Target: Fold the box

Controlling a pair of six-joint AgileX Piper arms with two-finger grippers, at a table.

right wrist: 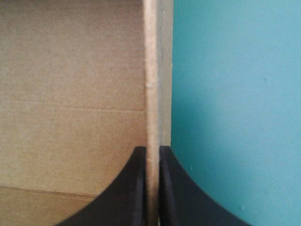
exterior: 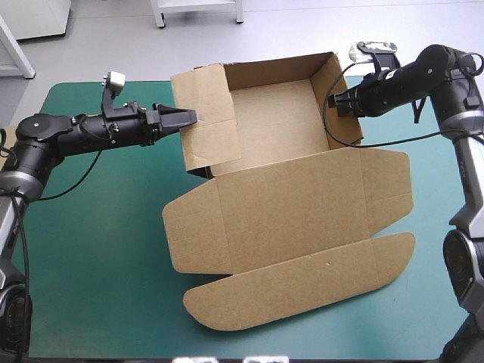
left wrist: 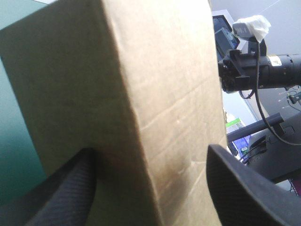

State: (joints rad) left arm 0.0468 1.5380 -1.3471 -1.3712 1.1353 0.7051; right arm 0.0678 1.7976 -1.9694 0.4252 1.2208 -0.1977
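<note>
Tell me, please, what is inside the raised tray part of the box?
Inside the box, only the bare brown floor shows; nothing lies on it. The left wall flap leans over and hides the floor's left strip, so that part cannot be checked.
</note>
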